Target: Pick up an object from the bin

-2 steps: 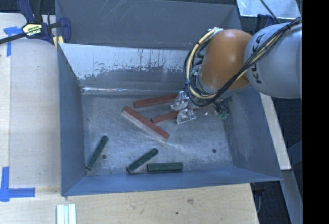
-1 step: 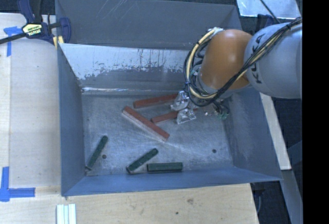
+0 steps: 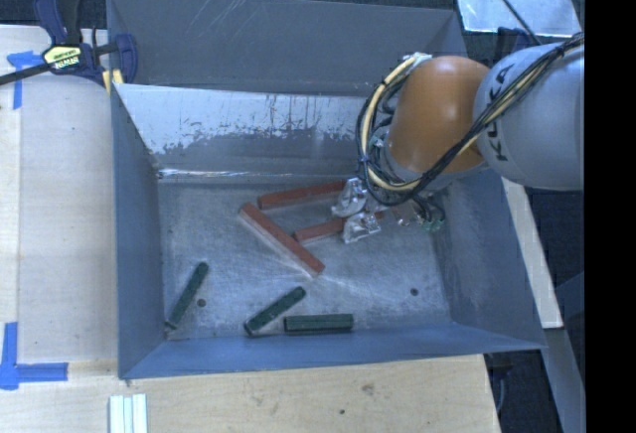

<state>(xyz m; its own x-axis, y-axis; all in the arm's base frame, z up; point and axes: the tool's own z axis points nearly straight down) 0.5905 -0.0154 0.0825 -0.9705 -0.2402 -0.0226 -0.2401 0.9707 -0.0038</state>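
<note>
Bin: grey metal (image 3: 139, 222), with sloped walls.
Floor, middle: three red-brown sticks (image 3: 281, 238), grouped together.
Floor, front: three dark green sticks (image 3: 275, 311), one off left.

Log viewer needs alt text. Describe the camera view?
The arm's gripper reaches from the right into a grey bin, at the right ends of two of the three red-brown sticks near the middle. Three dark green sticks lie apart along the bin's near side.
</note>
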